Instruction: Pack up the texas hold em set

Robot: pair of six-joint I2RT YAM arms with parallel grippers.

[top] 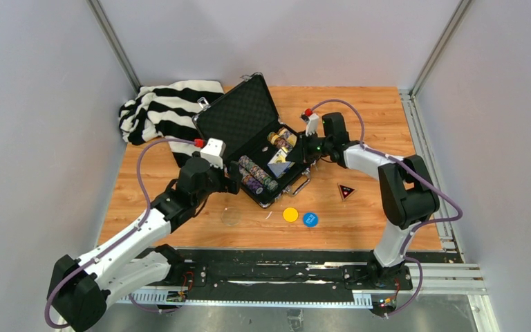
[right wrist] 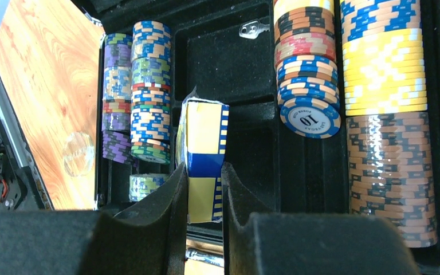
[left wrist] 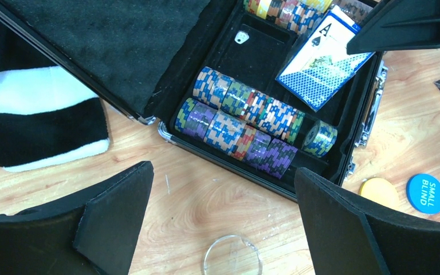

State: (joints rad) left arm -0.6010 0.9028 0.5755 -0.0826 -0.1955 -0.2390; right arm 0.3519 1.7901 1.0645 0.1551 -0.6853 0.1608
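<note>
Base rail (top: 276, 273) | wooden table (top: 373, 111) (open case (top: 238, 114), card box (right wrist: 205, 154) pinched) | grey walls (top: 34, 104)

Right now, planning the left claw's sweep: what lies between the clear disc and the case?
Bare wood tabletop only, between clear disc and case; left wrist view shows it.

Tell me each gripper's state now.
Left gripper: open, holding nothing.
Right gripper: closed on the card box.
</note>
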